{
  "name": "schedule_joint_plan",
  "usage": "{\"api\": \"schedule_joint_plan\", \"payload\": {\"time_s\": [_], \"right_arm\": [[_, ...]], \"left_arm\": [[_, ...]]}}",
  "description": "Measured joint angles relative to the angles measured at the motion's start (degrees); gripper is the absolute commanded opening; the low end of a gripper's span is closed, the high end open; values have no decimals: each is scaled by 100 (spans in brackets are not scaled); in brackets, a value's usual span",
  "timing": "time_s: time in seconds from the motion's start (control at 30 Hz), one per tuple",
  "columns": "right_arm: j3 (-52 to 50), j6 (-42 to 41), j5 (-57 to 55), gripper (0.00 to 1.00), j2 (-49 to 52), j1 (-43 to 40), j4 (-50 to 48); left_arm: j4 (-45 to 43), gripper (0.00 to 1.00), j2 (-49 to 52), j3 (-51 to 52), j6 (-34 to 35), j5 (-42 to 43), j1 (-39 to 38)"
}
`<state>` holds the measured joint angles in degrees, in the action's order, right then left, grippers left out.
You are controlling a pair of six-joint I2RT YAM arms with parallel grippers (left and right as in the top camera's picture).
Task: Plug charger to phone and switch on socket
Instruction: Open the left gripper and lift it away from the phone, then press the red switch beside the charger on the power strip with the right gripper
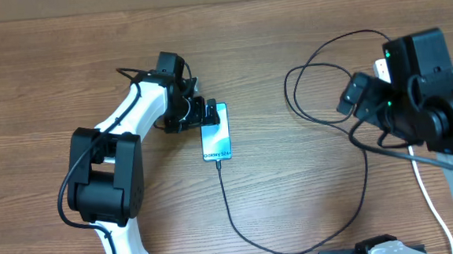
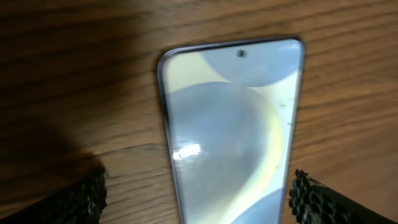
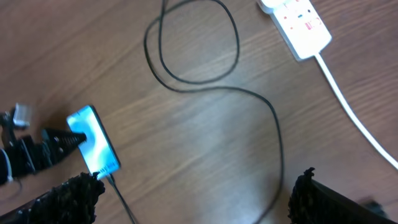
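Observation:
The phone (image 1: 216,133) lies flat on the wooden table with its screen lit. The charger (image 1: 241,228), a thin black cable, has its tip at the phone's lower edge and loops right to a coil (image 3: 199,56). My left gripper (image 1: 201,114) is open at the phone's top end; in the left wrist view (image 2: 199,202) its fingers stand either side of the phone (image 2: 233,124), not gripping it. My right gripper (image 3: 193,199) is open and empty above the table, between phone (image 3: 93,140) and socket (image 3: 297,23). In the overhead view the right arm hides most of the socket (image 1: 380,69).
The socket's white cord (image 3: 348,106) runs down the right side toward the table's front edge (image 1: 432,201). The left arm (image 1: 103,174) stretches over the table's left part. The right arm (image 1: 430,99) hangs over the right part.

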<state>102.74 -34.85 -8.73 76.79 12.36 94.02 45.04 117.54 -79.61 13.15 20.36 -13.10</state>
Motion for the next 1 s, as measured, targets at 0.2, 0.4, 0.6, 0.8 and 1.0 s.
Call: {"api": "schedule_joint_plan", "payload": {"time_s": [0.2,0.4,0.6,0.8,1.0], "right_arm": [[0,-186,59,97,409,-321,-247],[0,-223,188,46,809,-1139,-509],[0,-149,382,17,1176,-2243,-1102],[0,-9,461,4,1823,-3088,-1419],[0,332,1165,4,2811,-3797,-1963]], "left_arm": [[367,100,13,-129,177,-852,7],[719,100,9,-177,313,-1388,50],[752,100,-907,-175,645,-1606,98],[872,100,-3014,-236,796,-2041,98],[1211,100,-4795,-269,798,-2739,98]]}}
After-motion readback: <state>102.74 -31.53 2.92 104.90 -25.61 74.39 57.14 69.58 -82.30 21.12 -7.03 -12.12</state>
